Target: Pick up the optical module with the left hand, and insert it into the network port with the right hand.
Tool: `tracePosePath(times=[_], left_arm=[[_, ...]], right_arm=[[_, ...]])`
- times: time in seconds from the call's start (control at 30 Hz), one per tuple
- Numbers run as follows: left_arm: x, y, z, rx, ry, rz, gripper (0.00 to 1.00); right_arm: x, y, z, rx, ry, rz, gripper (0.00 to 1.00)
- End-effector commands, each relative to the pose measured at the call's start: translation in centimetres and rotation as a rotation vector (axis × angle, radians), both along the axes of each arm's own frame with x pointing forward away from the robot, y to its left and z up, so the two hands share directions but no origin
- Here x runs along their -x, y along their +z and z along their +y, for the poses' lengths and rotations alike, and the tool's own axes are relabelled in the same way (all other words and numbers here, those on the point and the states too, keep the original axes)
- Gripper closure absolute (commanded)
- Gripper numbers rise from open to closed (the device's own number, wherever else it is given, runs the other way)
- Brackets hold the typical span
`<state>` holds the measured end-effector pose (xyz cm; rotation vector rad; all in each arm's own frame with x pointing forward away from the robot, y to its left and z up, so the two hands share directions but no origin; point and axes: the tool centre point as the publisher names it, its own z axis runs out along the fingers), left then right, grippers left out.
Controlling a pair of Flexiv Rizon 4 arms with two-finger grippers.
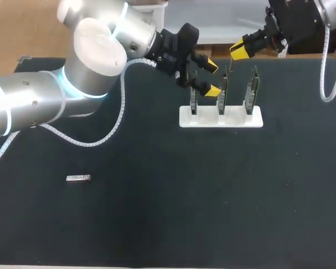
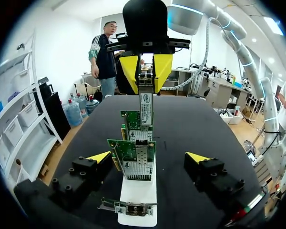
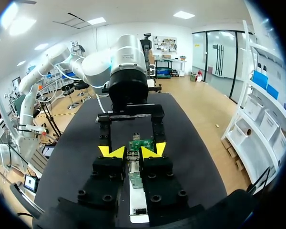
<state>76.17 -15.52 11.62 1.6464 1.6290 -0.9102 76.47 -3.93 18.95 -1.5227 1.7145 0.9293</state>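
Observation:
A white stand [image 1: 221,117] holds three upright network cards [image 1: 222,92] at the back of the black table. My right gripper [image 1: 238,52] hangs above the stand's far end, shut on a silver optical module [image 2: 146,102] that points down at the farthest card [image 2: 136,125]. In the right wrist view the module [image 3: 133,155] sits between the yellow tips of the right gripper [image 3: 132,152]. My left gripper [image 1: 211,78] stands open at the stand's other end, its fingers either side of the row of cards [image 2: 133,160], touching nothing. A second module [image 1: 78,178] lies flat at the front left.
The left arm [image 1: 95,56] stretches across the back left of the table, its white cable [image 1: 89,143] looping onto the mat. The right arm's cable [image 1: 325,61] hangs at the back right.

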Motion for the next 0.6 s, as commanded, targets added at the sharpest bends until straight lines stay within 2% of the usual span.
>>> tracePosePath(times=[0.03,0.6], left_arm=[[-0.15,0.0,-0.07,-0.011,-0.01,0.001,0.0],[0.05,-0.24,0.01,-0.025,-0.016,0.004,0.0]], right_arm=[[-0.08,-0.07,-0.02,-0.001,0.002,0.001,1.0],[0.06,-0.13,-0.13,-0.001,0.005,0.002,1.0]])
